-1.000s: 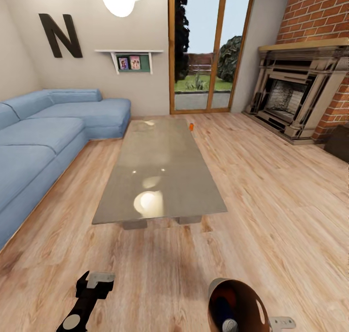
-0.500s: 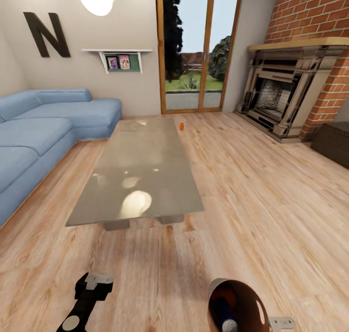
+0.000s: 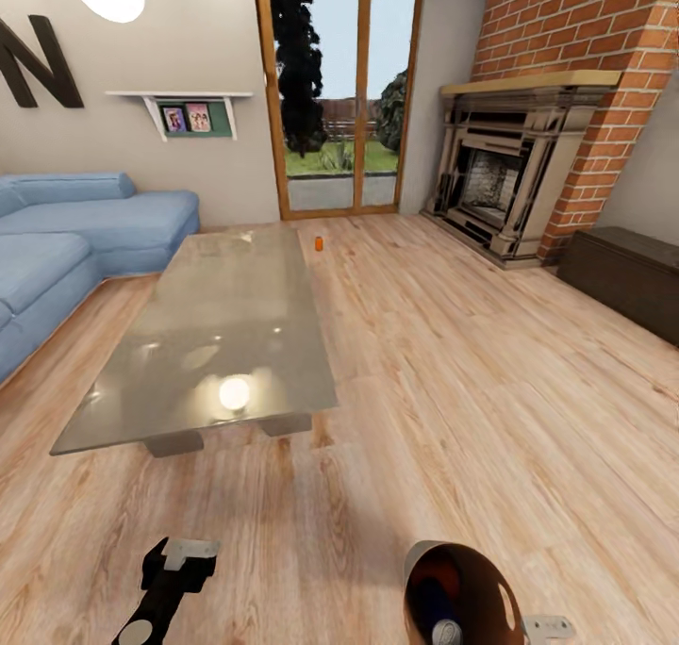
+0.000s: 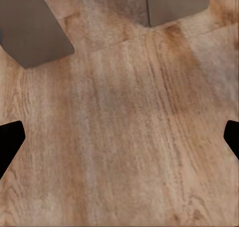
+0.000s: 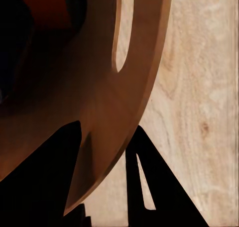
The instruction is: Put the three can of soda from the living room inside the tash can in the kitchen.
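Soda cans number three: one orange can stands upright and alone on the wood-plank floor, just past the far right corner of the glass surface, in front of the glass doors. Two more lie inside the tash can at the lower edge of the head view: an orange one and a dark blue one, whose silvery top faces the camera. Any print on them is too small to read.

One copper-brown bin, round with a thin rim and a slot in its wall, is tilted so its mouth opens toward the head camera. The right claw is clamped on its rim, one dark finger inside and one outside, as the right wrist view shows.

The left claw hangs low over bare floor, its fingers spread wide apart and gripping nothing.

The only writing in the room is a big dark letter N on the wall. A small shelf beside it carries two framed pictures. A blue sofa, a brick fireplace and a dark chest stand round the room.
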You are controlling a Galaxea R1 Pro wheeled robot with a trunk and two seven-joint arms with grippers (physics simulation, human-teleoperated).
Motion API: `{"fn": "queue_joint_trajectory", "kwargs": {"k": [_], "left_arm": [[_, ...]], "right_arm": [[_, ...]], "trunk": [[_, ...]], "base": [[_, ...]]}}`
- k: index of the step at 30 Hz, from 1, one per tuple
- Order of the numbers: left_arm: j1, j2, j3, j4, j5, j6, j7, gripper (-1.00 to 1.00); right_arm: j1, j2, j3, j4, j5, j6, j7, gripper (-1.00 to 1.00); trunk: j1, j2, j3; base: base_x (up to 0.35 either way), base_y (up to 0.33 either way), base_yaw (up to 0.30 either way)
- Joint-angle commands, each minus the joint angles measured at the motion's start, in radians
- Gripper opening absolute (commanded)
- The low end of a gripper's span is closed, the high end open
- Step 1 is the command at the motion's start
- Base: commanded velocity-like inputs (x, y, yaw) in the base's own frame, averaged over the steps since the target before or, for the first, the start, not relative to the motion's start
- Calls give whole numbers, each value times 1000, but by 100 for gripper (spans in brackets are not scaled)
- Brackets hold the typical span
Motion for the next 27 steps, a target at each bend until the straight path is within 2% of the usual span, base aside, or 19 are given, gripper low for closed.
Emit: {"fn": "queue_joint_trajectory", "kwargs": {"k": [1,10,27], "left_arm": [[0,0,0,0,0,0,0,100],[0,0,0,0,0,-2,0,100],[0,0,0,2,0,-2,0,100]], "right_arm": [[0,0,0,-1,-7,0,3,-100],[0,6,0,0,-7,0,1,-100],[0,9,2,0,-7,1,-5,-100]], "trunk": [[0,0,0],[0,0,0],[0,0,-9]], "base": [[0,-331,-26],[53,-327,-5],[150,-306,0]]}}
